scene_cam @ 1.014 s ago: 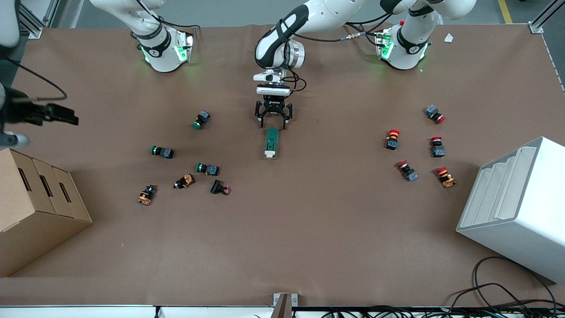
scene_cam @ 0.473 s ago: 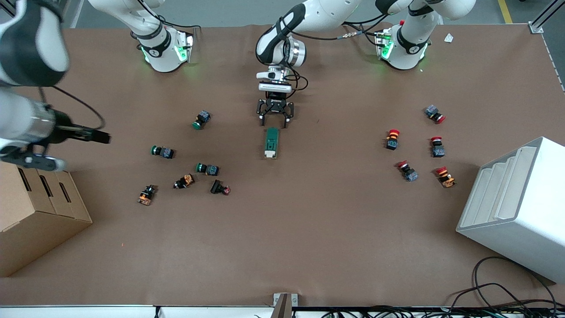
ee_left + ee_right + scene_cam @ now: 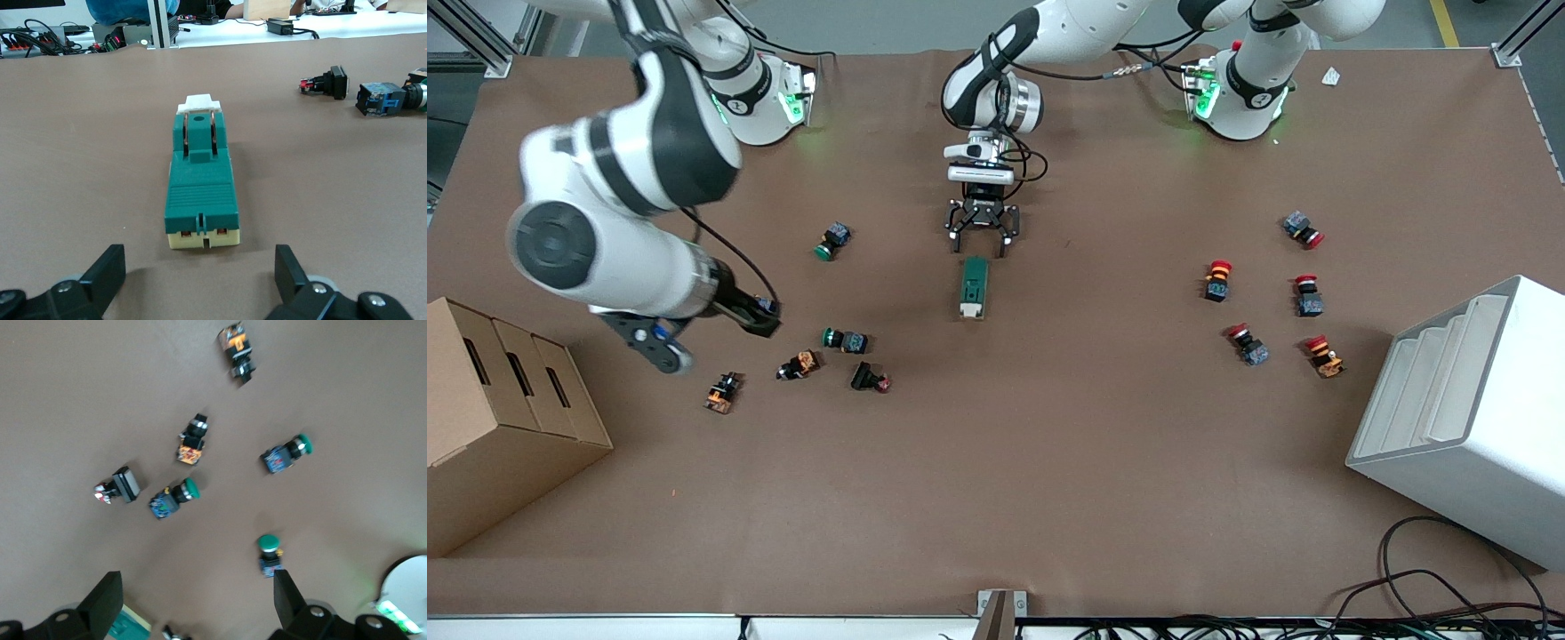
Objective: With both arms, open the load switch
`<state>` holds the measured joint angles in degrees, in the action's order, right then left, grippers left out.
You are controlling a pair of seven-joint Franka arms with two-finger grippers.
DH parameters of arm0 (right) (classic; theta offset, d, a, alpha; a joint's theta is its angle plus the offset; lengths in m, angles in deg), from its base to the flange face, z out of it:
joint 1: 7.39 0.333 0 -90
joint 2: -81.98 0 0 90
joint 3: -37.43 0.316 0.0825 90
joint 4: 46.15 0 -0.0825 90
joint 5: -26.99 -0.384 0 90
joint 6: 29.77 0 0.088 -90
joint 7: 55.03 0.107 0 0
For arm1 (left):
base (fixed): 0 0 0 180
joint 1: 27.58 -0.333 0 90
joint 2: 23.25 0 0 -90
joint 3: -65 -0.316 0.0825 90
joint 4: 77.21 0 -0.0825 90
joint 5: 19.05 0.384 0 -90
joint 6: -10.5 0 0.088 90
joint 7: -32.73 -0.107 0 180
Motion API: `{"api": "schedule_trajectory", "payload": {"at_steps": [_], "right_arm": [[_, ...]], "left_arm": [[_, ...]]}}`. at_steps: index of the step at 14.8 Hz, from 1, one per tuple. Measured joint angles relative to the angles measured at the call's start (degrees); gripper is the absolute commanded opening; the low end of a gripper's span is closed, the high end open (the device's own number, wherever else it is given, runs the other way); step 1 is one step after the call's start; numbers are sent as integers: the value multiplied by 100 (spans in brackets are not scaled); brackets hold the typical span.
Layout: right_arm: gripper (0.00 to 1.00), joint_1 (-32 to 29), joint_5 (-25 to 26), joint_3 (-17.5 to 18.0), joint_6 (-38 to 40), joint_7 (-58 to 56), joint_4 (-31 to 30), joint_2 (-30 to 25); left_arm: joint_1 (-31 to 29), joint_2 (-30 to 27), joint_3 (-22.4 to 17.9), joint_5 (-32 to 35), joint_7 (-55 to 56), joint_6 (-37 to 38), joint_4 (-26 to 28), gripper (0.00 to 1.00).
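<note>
One load switch [image 3: 973, 286] lies mid-table, dark green with a cream base and a white lever end nearest the front camera. Left claw [image 3: 982, 238] hangs spread open just above its farther end. Right claw [image 3: 758, 314], fingers apart, hovers over green push buttons [image 3: 175, 499] toward the right arm's end.

The load switch [image 3: 973, 287] [image 3: 201, 183], a dark green oblong block with cream ends, was laid flat mid-table, lengthwise toward the front camera, its white lever end nearer that camera.
</note>
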<state>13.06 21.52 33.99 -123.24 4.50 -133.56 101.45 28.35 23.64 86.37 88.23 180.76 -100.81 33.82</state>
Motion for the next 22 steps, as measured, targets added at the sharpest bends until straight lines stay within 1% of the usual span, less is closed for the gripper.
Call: {"api": "schedule_trajectory", "payload": {"at_steps": [4, 7, 9, 11, 16, 19, 22], "right_arm": [[100, 815, -30, 13, -593, 1893, -13, 580], [100, 1460, -52, 14, -1226, 3278, -19, 1146], [100, 1655, -290, 9, -1631, 4130, -15, 1512], [100, 1721, -451, 8, -1954, 4738, 1, 1766], [100, 2158, -505, 14, -2311, 5596, 22, 2080], [100, 2319, -724, 11, -2442, 5685, 24, 2212], [100, 2345, -770, 10, -2462, 5686, 31, 2287]], "left_arm": [[1, 2, -2, 0, 1, 2, -1, 99], [1, 3, -5, 0, 4, 4, -1, 99], [2, 4, -5, 0, 13, 5, 0, 99], [2, 4, -5, 0, 19, 5, 0, 99], [2, 5, -5, 0, 36, 5, 0, 99], [2, 5, -5, 0, 40, 5, 0, 99], [2, 5, -5, 0, 42, 5, 0, 99]]}}
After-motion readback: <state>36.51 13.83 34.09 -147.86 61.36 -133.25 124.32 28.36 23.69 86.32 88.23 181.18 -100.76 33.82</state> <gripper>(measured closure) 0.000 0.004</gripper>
